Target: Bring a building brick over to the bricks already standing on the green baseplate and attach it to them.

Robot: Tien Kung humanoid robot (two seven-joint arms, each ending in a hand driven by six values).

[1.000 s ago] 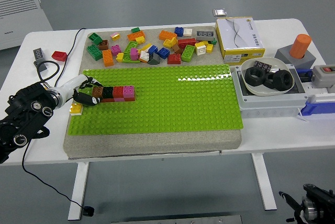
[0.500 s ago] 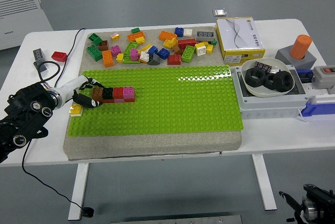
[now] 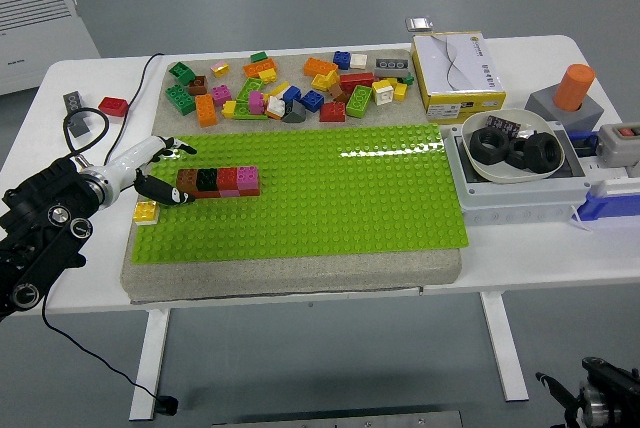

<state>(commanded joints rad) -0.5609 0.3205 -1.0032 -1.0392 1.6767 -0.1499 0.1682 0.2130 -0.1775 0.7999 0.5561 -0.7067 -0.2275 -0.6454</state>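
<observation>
baseplate (image 3: 330,198) – bright green, studded | joined row of bricks (image 3: 218,180) – brown, black, red, magenta | loose brick pile (image 3: 290,88) in orange, green, blue, yellow, red, pink | left hand (image 3: 150,170) black and white | table (image 3: 520,268) white | box (image 3: 458,71) yellow-white

The left arm (image 3: 40,233) is black and bulky, built of rounded housings bolted together. Round silvery caps with dark centres sit on its joints, three of them showing along the forearm. A thin black cable loops up from the arm just behind the wrist. The wrist is a short, pale silver-white cylinder. Past it the left hand (image 3: 155,170) has a white back and slim fingers (image 3: 165,191) that are black with pale tips. Of the right arm (image 3: 605,400) only a dark, knobbly part shows, with small metal-grey fittings.
</observation>
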